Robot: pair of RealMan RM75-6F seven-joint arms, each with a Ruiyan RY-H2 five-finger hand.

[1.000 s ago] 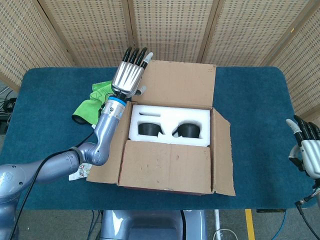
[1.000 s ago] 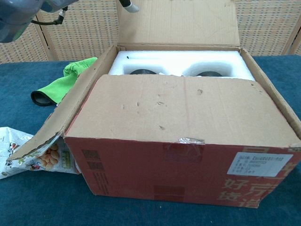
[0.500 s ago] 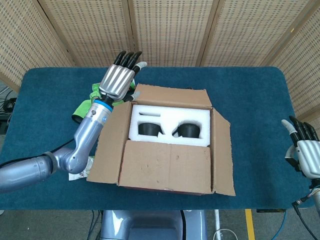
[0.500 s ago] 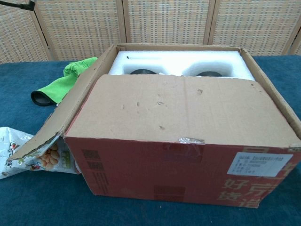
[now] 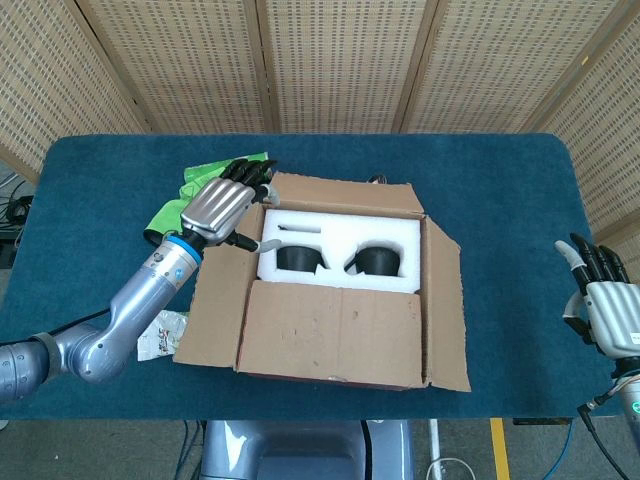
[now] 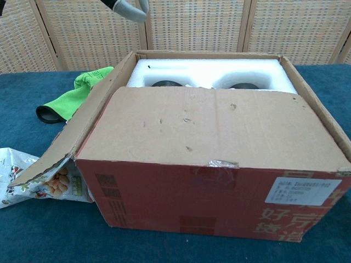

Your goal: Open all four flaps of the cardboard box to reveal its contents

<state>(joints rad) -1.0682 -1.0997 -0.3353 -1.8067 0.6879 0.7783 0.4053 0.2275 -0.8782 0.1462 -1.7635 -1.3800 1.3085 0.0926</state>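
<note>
From the head view, the cardboard box [image 5: 335, 290] sat in the middle of the blue table [image 5: 510, 200]; its near flap [image 5: 330, 335] lay flat over the front half of the box; the left flap [image 5: 222, 305] leaned outward; the right flap [image 5: 445, 305] leaned outward too; the far flap [image 5: 345, 193] was folded back and looked like a thin brown strip; inside was white foam [image 5: 340, 240] with two black round things [image 5: 375, 262] in its holes; the left hand [image 5: 222, 205] was over the far left corner of the box, back side up, holding nothing, with its fingers a bit curled and close together; a green cloth [image 5: 190, 200] lay under and behind that hand; a snack bag [image 5: 160, 335] peeked out beside the left flap; the right hand [image 5: 605, 305] was well apart from the box at the right edge of the table, holding nothing, with its fingers straight and a little spread. From the chest view, the box [image 6: 219, 197] filled most of the picture; its front was red with a white label [image 6: 304, 192]; the near flap [image 6: 219, 129] covered the front part; the white foam [image 6: 214, 74] showed behind it; the green cloth [image 6: 74, 98] lay to the left on the table [image 6: 22, 93]; the snack bag [image 6: 33, 178] was tucked under the left flap [image 6: 77, 131]; only a bit of the left hand [image 6: 129, 8] showed at the top; the right hand did not show here.
</note>
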